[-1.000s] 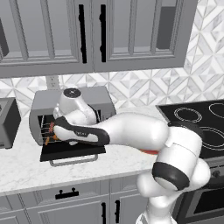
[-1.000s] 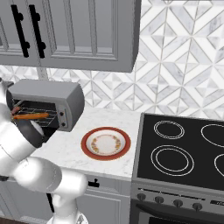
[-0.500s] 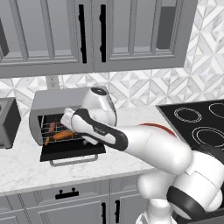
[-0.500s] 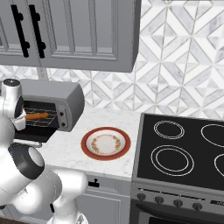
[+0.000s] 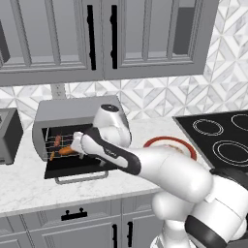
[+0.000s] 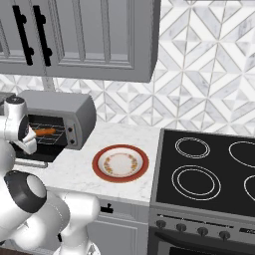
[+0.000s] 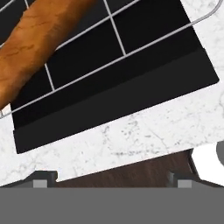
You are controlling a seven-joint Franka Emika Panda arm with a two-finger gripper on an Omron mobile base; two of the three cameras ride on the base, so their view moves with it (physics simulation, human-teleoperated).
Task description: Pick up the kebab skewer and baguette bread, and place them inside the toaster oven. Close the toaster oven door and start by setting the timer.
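Lying on the wire rack [image 7: 114, 30] inside the wide grey metal toaster oven [image 5: 72, 114], the slim golden-brown baguette bread [image 7: 37, 41] and the thin kebab skewer with reddish chunks [image 5: 57, 141] occupy the open cavity, the skewer toward 9 o'clock of the loaf in the left base view; this placement suggests both loading steps are complete. The black glass drop-down toaster oven door [image 5: 72, 167] hangs fully lowered with its grey bar handle [image 5: 80, 178] at 6 o'clock, which keeps the cavity accessible and leaves the closing step outstanding. The two-finger gripper [image 5: 78, 144] sits at the mouth of the oven, just above the door; its jaws stand wide apart and hold nothing, as the hand view shows empty space between the dark tips over the white marble counter [image 7: 144, 131]. The red-rimmed round plate [image 6: 120, 163] rests bare at 3 o'clock of the oven in the right base view. No brand, label or legible writing appears on any surface.
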